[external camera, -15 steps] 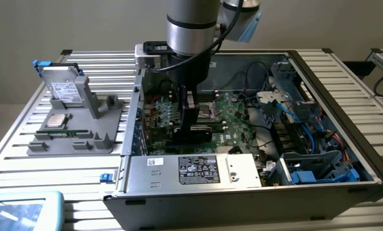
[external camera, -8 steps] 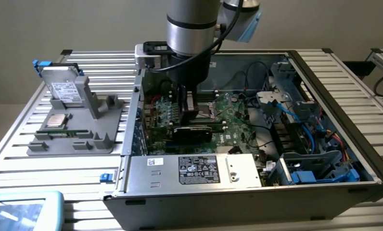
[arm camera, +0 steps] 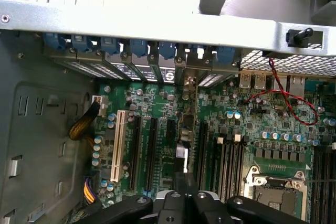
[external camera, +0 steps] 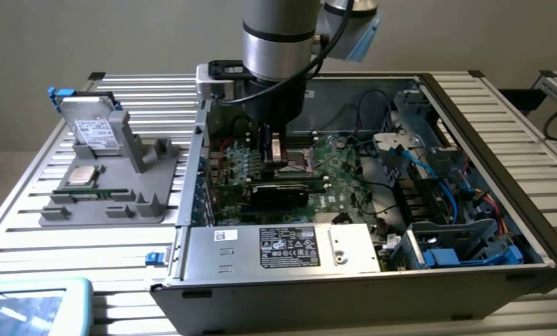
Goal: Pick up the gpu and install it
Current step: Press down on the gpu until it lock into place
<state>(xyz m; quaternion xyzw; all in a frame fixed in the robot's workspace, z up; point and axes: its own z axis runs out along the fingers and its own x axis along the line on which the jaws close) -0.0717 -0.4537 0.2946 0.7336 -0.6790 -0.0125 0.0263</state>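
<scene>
While at one gpu [external camera: 278, 194], one closed pincer [arm camera: 185, 192]

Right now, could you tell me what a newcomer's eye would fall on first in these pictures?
First the silver robot arm, reaching down into the open computer case over the green motherboard. Its gripper is shut above the gpu, which sits edge-on among the expansion slots. On the exterior view's left, a grey holder carries a silver hard drive.

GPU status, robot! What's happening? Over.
Gripper shut, low over green motherboard. Black flat GPU card upright in slot beneath it. Nothing blocking seen.
</scene>
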